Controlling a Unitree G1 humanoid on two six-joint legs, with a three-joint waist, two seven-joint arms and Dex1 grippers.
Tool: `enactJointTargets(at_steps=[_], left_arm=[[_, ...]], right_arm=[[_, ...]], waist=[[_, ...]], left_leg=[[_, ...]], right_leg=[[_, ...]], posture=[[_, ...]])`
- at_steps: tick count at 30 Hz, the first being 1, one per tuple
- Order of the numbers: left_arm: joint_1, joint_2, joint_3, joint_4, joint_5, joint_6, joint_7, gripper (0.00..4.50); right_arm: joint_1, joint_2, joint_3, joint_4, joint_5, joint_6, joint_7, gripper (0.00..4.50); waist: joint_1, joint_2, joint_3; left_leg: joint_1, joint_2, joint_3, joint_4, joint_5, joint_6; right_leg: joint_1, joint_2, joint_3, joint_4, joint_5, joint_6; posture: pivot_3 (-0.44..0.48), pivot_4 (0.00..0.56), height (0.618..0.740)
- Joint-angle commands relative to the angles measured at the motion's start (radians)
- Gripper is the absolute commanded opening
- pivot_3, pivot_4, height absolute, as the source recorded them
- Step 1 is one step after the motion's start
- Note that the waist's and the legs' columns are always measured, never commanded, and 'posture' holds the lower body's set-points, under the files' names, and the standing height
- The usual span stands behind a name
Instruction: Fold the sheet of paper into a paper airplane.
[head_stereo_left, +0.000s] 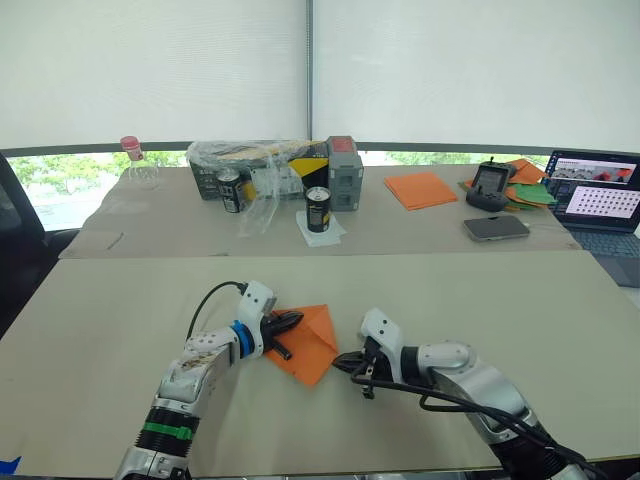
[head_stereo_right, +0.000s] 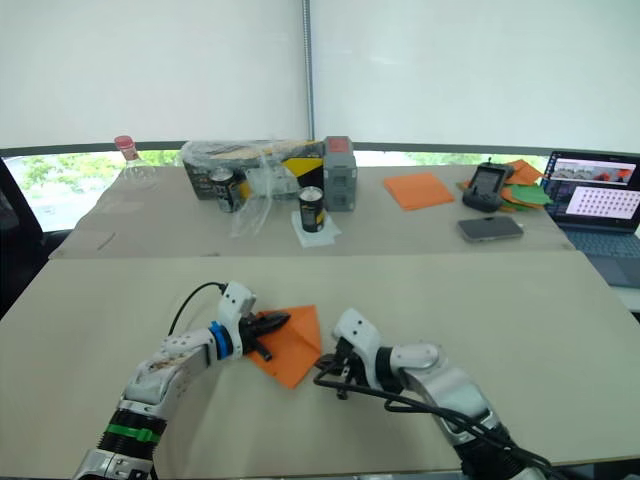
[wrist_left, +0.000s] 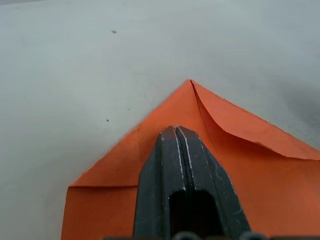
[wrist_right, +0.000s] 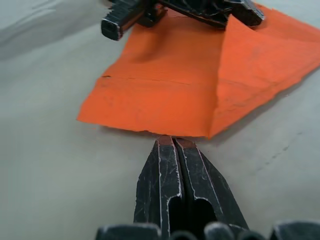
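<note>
The sheet of paper (head_stereo_left: 312, 340) lies flat on the near tabletop (head_stereo_left: 520, 300), already part folded: 1 end is brought to a point (wrist_left: 190, 81) by 2 slanted corner flaps, and the other end is a straight edge (wrist_right: 145, 131). Its long axis runs from that point, which faces away from the robot and toward the far tabletop, down to the straight edge nearest the robot's left side.

The left claw (head_stereo_left: 290, 322) rests on the sheet from the sheet's left side, its 2 fingers pressed together with nothing between them, tips lying along the middle line just short of the point. It looks to be pinning the paper down.

The right claw (head_stereo_left: 345, 364) sits on the tabletop just beside a long side of the sheet, at the corner where a folded flap meets the flat part. Its fingers are also closed together and hold nothing; the tips are at the edge, touching or very nearly so, and I cannot tell which.

So the sheet lies straight ahead of the right claw and under the left one. My judgement is that the coming move turns on this: with the left claw holding the middle line, the right claw is the nearer one to the free edge and would have to get under it to lift a side across the long axis.

Beyond the sheet, on the far tabletop, stand 2 cans (head_stereo_left: 318, 209) and a stack of orange sheets (head_stereo_left: 420, 189).
</note>
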Motion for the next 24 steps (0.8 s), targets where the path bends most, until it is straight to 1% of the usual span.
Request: enactJointTargets(at_steps=[1, 5, 9, 16, 24], left_arm=[[0.025, -0.002, -0.009, 0.014, 0.012, 0.027, 0.013, 0.02], [0.038, -0.006, -0.025, -0.006, 0.013, 0.039, 0.013, 0.02], [0.046, -0.024, -0.035, -0.063, -0.011, 0.105, 0.025, 0.02], [0.041, -0.041, -0.034, -0.182, -0.080, 0.262, 0.034, 0.02], [0.023, -0.045, -0.042, -0.318, -0.154, 0.482, 0.074, 0.02]], right_arm=[[-0.024, 0.032, -0.059, -0.008, 0.036, -0.031, -0.032, 0.00], [-0.058, 0.073, -0.094, 0.009, 0.053, -0.035, -0.064, 0.00], [-0.071, 0.104, -0.110, 0.019, 0.076, -0.021, -0.074, 0.00], [-0.081, 0.129, -0.099, 0.054, 0.071, -0.035, -0.093, 0.00], [-0.106, 0.166, -0.132, 0.163, 0.067, -0.065, -0.141, 0.00]], waist=[[0.001, 0.000, 0.000], [0.001, 0.000, 0.000], [0.001, 0.000, 0.000], [0.003, 0.000, 0.000], [0.002, 0.000, 0.001]], left_leg=[[0.000, 0.000, 0.000, 0.000, 0.000, 0.000], [0.000, 0.000, 0.000, 0.000, 0.000, 0.000], [0.000, 0.000, 0.000, 0.000, 0.000, 0.000], [-0.001, -0.001, 0.000, 0.000, 0.000, 0.000], [-0.001, -0.001, 0.000, 0.000, 0.000, 0.000]], right_leg=[[0.000, 0.000, 0.000, 0.000, 0.000, 0.000], [0.000, 0.000, 0.000, 0.000, 0.000, 0.000], [0.000, 0.000, 0.000, 0.000, 0.000, 0.000], [0.000, -0.001, 0.000, 0.000, 0.000, 0.000], [-0.001, -0.001, 0.000, 0.000, 0.000, 0.000]], posture=[[0.000, 0.150, 0.740], [0.000, 0.150, 0.740], [0.000, 0.150, 0.740], [0.000, 0.150, 0.740], [0.000, 0.150, 0.740]])
